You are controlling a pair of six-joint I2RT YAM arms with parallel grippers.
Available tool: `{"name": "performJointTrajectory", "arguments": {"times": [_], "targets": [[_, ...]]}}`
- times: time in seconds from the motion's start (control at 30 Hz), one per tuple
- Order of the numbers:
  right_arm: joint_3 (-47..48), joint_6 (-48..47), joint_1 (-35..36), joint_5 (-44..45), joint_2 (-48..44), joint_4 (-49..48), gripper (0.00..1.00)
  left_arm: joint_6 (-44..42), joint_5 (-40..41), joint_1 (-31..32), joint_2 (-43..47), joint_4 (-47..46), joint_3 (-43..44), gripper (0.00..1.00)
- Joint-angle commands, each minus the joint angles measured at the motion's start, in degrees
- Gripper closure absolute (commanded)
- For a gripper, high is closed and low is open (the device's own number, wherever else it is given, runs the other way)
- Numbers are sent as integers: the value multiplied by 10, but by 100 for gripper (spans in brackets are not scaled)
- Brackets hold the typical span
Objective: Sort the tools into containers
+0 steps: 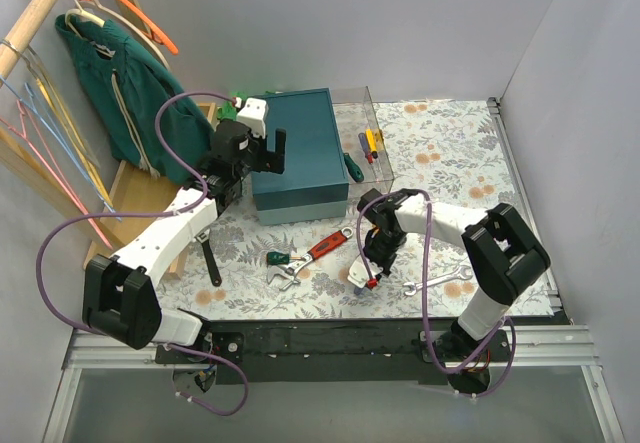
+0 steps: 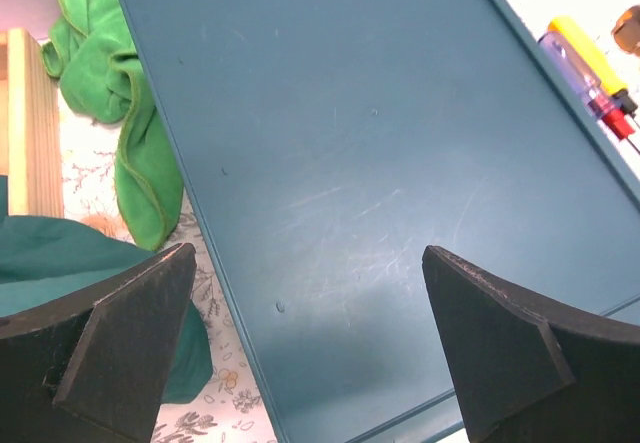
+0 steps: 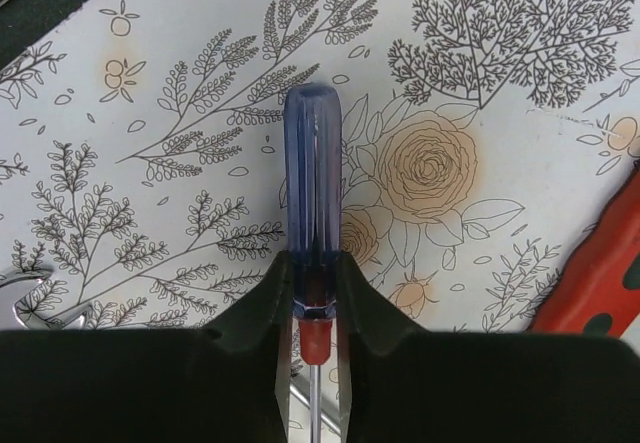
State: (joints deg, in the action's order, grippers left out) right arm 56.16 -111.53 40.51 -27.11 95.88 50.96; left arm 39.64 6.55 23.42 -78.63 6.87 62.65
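Observation:
My right gripper [image 1: 371,266] [image 3: 311,263] is shut on a blue-handled screwdriver [image 1: 361,278] [image 3: 311,163] just above the flowered table. My left gripper [image 1: 265,153] [image 2: 305,263] is open and empty over the lid of the big teal box [image 1: 295,148] [image 2: 380,163]. The clear plastic box [image 1: 381,123] stands right of the teal box and holds yellow [image 1: 371,139] [image 2: 588,56] and red screwdrivers and a green-handled tool [image 1: 352,167]. On the table lie a red-handled adjustable wrench [image 1: 328,244] [image 3: 600,263], a green screwdriver [image 1: 284,258], a silver spanner [image 1: 437,283] and a black wrench [image 1: 210,261].
A wooden rack [image 1: 140,198] [image 2: 30,123] with green clothes [image 1: 115,83] and hangers stands at the left. A green cloth [image 2: 125,123] lies behind the teal box. White walls close in the back and right sides.

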Motion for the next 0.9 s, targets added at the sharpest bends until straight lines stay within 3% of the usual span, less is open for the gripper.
{"name": "performJointTrajectory", "arguments": {"times": [0.0,0.07,0.27,0.43,0.53,0.57,0.67,0.7,0.73,0.8,0.87], "targets": [[-3,-26,4,14,-23,-3,86,-4,-10,-1,13,2,-3,2],[23,-18,1,3,-42,36,97,-2,-14,-1,6,-3,-2,2],[250,-7,-45,-67,-51,238,99,11,-32,-1,-29,-19,13,2],[368,60,-79,-111,-65,240,99,13,-33,-1,-54,-31,26,2],[454,153,-98,-154,-45,222,99,18,-36,-1,-71,-33,34,2],[504,313,-104,-166,-36,193,99,20,-36,-1,-74,-34,40,2],[534,636,-148,-180,0,-49,99,29,-36,-1,-88,-34,50,2],[540,813,-161,-175,19,-99,99,30,-35,-1,-93,-34,61,2],[541,896,-180,-157,28,-194,99,31,-34,-1,-99,-31,66,2],[551,1084,-197,-129,61,-249,99,27,-30,-1,-105,-27,84,2],[558,1183,-221,-120,87,-296,99,13,-26,-1,-112,-20,96,2]]}}
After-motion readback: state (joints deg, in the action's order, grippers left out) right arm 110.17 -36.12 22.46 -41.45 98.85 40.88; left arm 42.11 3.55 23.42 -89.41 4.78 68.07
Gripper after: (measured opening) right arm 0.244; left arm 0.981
